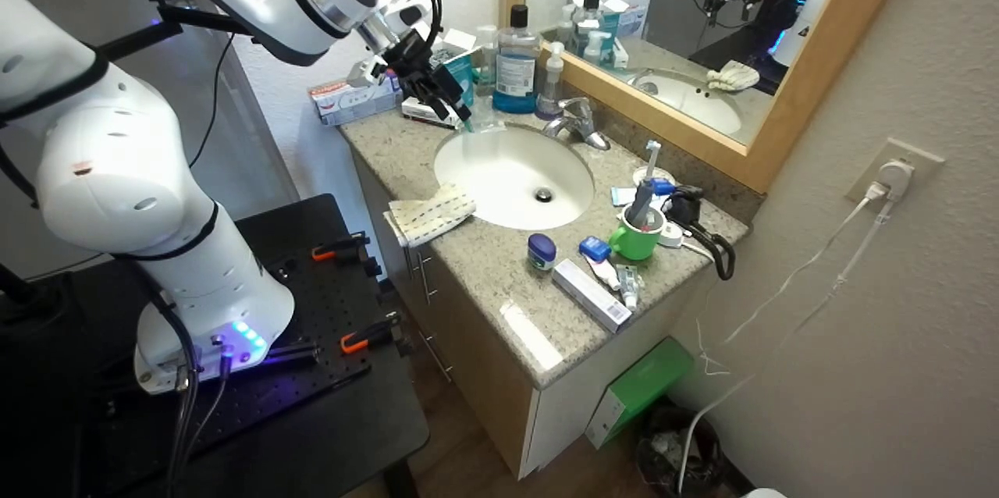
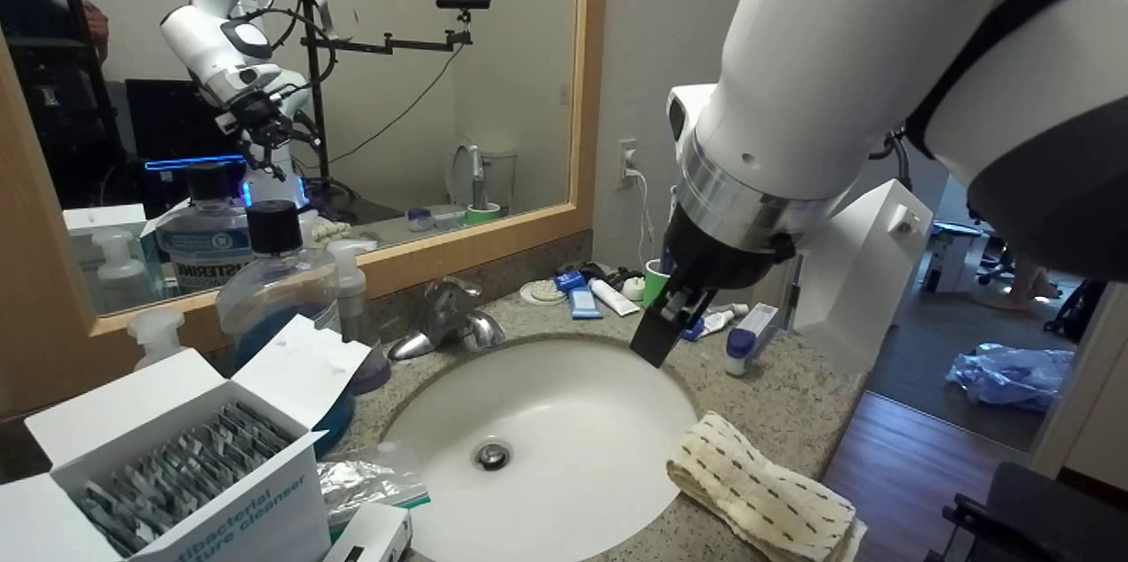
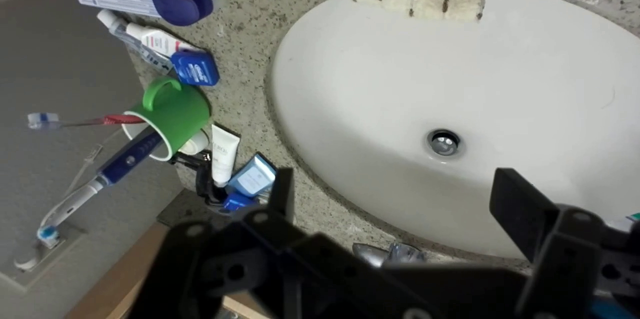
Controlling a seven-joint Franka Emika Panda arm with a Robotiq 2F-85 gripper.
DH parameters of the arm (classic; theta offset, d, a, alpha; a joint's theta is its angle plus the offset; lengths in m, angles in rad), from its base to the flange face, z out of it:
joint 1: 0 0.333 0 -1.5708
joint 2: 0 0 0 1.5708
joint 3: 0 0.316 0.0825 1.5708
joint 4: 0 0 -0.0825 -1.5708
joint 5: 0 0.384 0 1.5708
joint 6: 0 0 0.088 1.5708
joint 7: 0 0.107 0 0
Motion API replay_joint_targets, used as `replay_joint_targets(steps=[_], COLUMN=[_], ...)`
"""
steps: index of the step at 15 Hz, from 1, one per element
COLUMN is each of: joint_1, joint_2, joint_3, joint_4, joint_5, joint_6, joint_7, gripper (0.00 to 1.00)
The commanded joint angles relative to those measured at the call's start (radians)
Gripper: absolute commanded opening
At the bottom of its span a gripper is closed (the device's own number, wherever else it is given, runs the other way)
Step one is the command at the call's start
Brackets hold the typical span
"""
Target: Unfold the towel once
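Overhanging the speckled stone counter in an exterior view, the folded cream dark-dashed cloth towel overlaps the oval white basin's rim. An exterior view alone shows flat grey packets. The wrist view crops the towel, showing the black two-fingered gripper spread wide, gripping nothing.

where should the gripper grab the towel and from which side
Probably the top layer at the outer end of the towel, coming from the front of the counter. Layered edges show there and stick out past the counter, which should let the gripper reach beneath that layer. The end over the sink looks more like a fold.
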Motion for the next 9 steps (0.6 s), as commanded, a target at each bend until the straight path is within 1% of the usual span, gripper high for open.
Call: replay_joint_targets(steps=[1, 5, 9], joint_1=[-0.015, -0.007, -0.011], joint_2=[-0.046, -0.06, -0.027], joint_3=[0.019, 0.018, 0.03], joint_4=[-0.041, -0.081, -0.098], joint_5=[-0.107, -0.196, -0.255], joint_6=[0.02, 0.024, 0.003], joint_7=[0.087, 0.168, 0.282], gripper=[1.0, 1.0, 1.0])
